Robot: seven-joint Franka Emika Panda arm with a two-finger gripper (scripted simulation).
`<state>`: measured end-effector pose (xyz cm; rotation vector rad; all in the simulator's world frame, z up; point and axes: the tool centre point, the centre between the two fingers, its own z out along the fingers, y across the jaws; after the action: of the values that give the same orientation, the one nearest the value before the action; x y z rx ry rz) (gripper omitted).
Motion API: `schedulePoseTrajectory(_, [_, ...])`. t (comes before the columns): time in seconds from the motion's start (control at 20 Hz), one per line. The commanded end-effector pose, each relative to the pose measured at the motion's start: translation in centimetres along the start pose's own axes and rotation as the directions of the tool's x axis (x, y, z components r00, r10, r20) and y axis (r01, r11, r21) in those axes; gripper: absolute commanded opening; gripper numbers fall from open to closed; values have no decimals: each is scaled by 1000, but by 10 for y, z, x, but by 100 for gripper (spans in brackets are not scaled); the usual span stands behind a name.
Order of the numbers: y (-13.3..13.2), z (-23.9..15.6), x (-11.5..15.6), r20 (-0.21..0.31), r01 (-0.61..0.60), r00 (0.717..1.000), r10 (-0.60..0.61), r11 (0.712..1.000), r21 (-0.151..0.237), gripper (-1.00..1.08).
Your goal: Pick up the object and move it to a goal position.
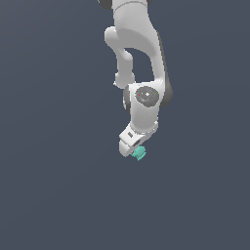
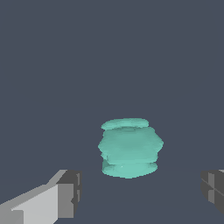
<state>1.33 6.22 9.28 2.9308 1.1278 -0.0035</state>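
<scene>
The object is a small teal-green ridged blob [image 2: 129,148] lying on the flat dark grey floor. In the exterior view it [image 1: 139,154] peeks out just beyond the white hand of the arm. My gripper [image 2: 140,192] is open, with one finger [image 2: 65,194] and the other finger [image 2: 213,190] spread wide apart. The blob sits between and a little ahead of the two fingers, touching neither. In the exterior view the fingertips are hidden behind the white hand [image 1: 131,141], which hovers right over the blob.
The white arm [image 1: 141,63] reaches down from the top of the exterior view. The dark grey floor [image 1: 53,185] is uniform, with no other objects or goal marker in view.
</scene>
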Motion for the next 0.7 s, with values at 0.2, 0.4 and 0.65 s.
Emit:
schedulePoseTrajectory(0.2, [-1, 6, 3, -2, 57, 998, -57, 998, 0, 100])
schedulePoseTrajectory(0.4, [-2, 7, 3, -2, 55, 998, -55, 998, 1, 100])
schedulePoseTrajectory(0.65, [-2, 20, 2, -2, 57, 998, -57, 998, 0, 100])
